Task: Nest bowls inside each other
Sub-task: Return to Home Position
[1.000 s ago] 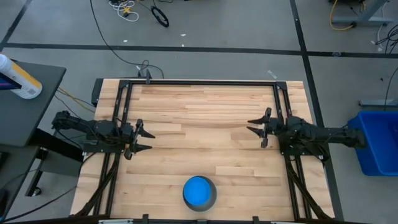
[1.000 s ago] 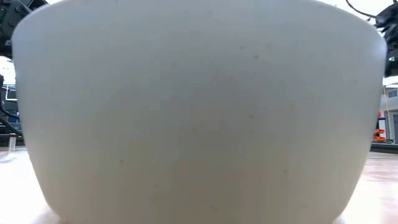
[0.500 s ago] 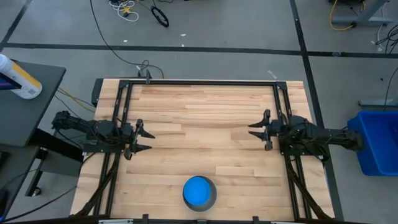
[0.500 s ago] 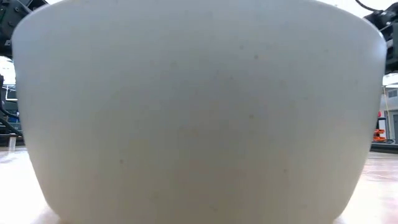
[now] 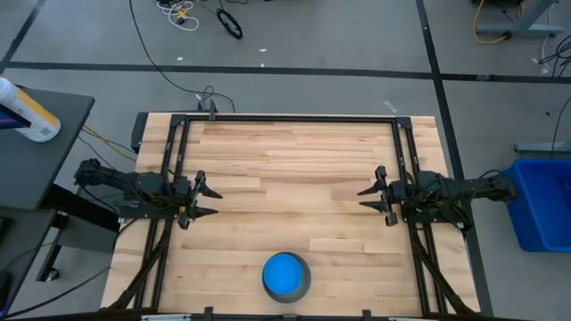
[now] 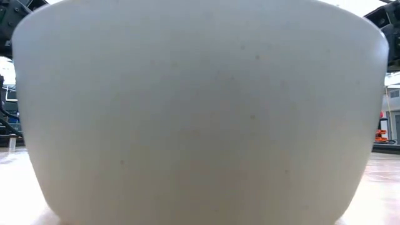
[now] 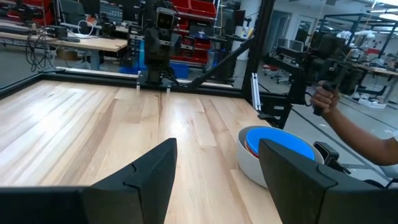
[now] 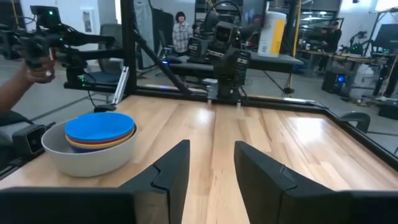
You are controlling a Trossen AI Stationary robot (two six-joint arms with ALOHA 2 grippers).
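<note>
The bowls stand nested in one stack point(image 5: 286, 276) near the middle of the table's near edge. A pale grey bowl point(image 8: 93, 158) is outermost and rests on the wood. A light blue bowl point(image 8: 99, 126) lies on top, with yellow and red rims showing under it. In the low view the grey bowl's wall point(image 6: 200, 125) fills the picture. My left gripper point(image 5: 212, 201) hovers open at the table's left side, pointing level toward the right. My right gripper point(image 5: 362, 199) hovers open at the right side, pointing level toward the left. Both are far from the stack and hold nothing.
Black frame rails point(image 5: 175, 178) run along the table's left, right and far edges. Bare wood point(image 5: 285, 178) lies between the two grippers. A person's hand point(image 7: 323, 96) holds a dark device beyond the near edge. A blue bin point(image 5: 540, 201) stands off the table at the right.
My right gripper has swung a little toward the table's near edge, its fingers turning with the arm; it stays open and level. The bowl stack has not moved.
</note>
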